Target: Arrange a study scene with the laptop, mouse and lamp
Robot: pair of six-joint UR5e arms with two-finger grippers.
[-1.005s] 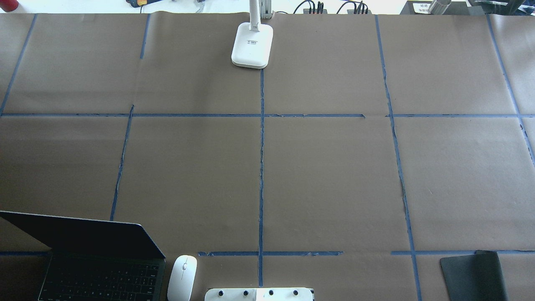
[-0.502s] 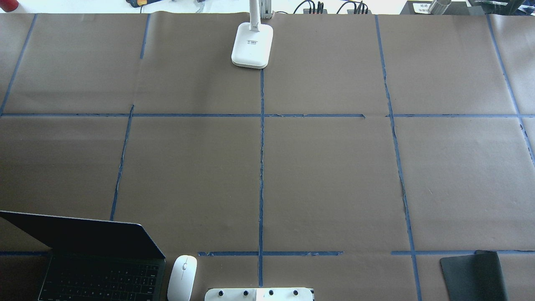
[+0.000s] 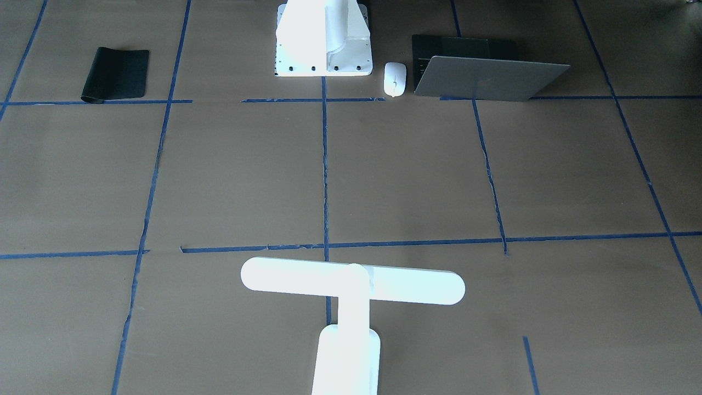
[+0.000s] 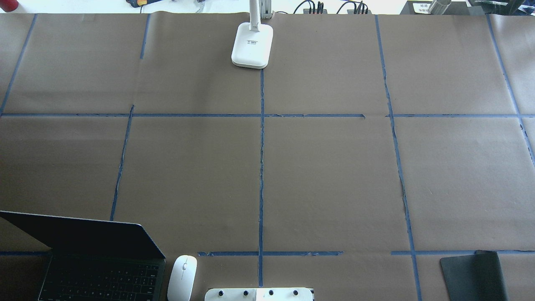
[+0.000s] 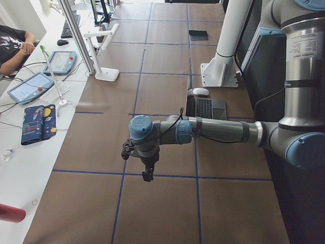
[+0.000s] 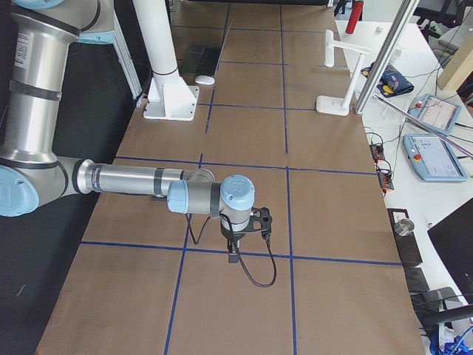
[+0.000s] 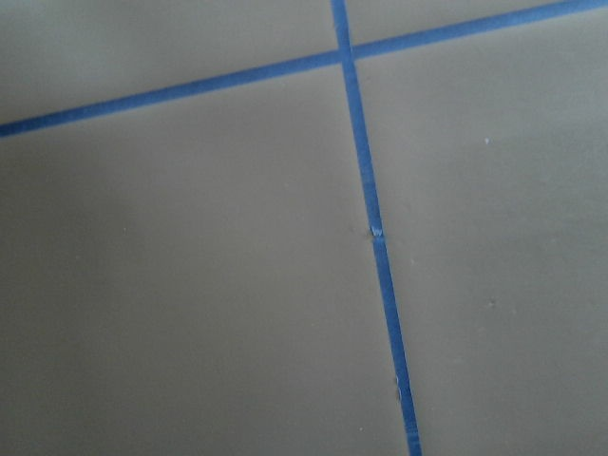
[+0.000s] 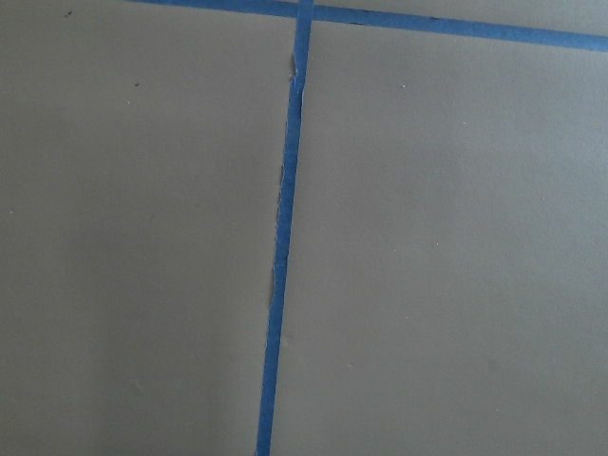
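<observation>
The laptop [image 4: 96, 259] stands open at the table's near left corner, and shows from the front [image 3: 482, 71]. The white mouse [image 4: 182, 277] lies just right of it, also seen from the front [image 3: 394, 79]. The white T-shaped lamp [image 3: 351, 285] stands at the far middle edge, its base [image 4: 252, 44] on the centre tape line. My left gripper [image 5: 148, 175] hangs over bare paper well away from the laptop; my right gripper [image 6: 233, 255] hangs over the table's other end. Both show only in the side views, so I cannot tell if they are open or shut. Both wrist views show only paper and tape.
A black flexible mat [image 4: 474, 276] lies at the near right. The white bolted pedestal [image 4: 259, 294] stands at the near middle edge, right of the mouse. Brown paper with blue tape lines [image 4: 261, 167] covers the table. Operators' tablets and gear sit beyond the far edge [image 5: 35, 84].
</observation>
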